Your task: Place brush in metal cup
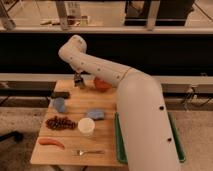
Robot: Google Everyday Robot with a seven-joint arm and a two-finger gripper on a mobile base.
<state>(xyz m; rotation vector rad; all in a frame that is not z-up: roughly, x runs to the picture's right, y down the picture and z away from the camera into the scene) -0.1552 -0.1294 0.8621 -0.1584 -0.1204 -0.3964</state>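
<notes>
Jaws (pixel 78 82) hover near table's (pixel 70 152) far edge.

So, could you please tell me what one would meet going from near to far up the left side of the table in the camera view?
Orange carrot-like piece → bunch of grapes → blue-grey object → dark brush → gripper, hanging over the table's far edge.
</notes>
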